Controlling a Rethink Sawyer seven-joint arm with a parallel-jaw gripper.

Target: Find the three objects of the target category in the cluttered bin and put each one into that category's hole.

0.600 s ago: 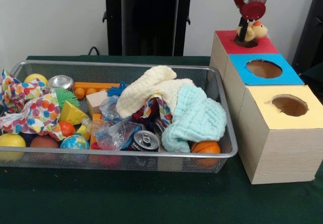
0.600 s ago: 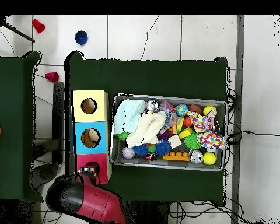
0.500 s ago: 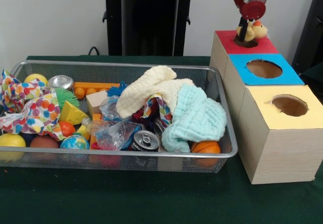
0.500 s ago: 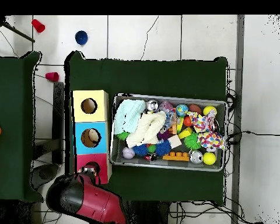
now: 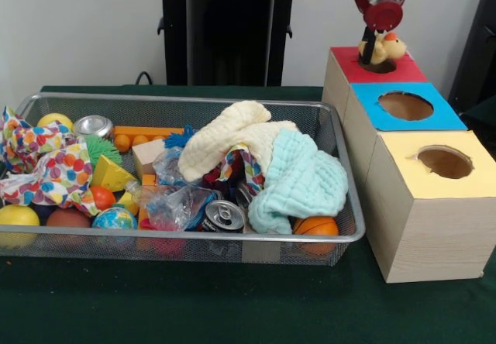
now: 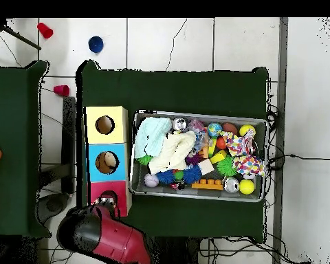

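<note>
Now the yellow plush toy (image 5: pixel 385 48) hangs at the upper right of the front view, directly over the round hole (image 5: pixel 377 67) in the red box (image 5: pixel 341 63); its lower end sits at the hole's mouth, not yet inside; the tool (image 5: pixel 377 43) is pinching the toy from above, its dark fingers pressed against the toy's left side. The relation that counts is vertical: toy below the tool, hole straight below the toy, but as I judge it the coming move is a sideways shift to the left in the front view, with the toy still held. Overhead, the red arm (image 6: pixel 106 237) covers that box at the lower left of the frame and hides the toy. Next along the row stand the blue box (image 5: pixel 403 105) and the yellow box (image 5: pixel 442 162), each with its own hole, both touching their neighbours. Left of the boxes on the green worktop (image 5: pixel 232 305) sits the wire bin (image 5: pixel 194 243), crowded with cloths, balls and cans; which remaining things belong to the target category I cannot tell.
</note>
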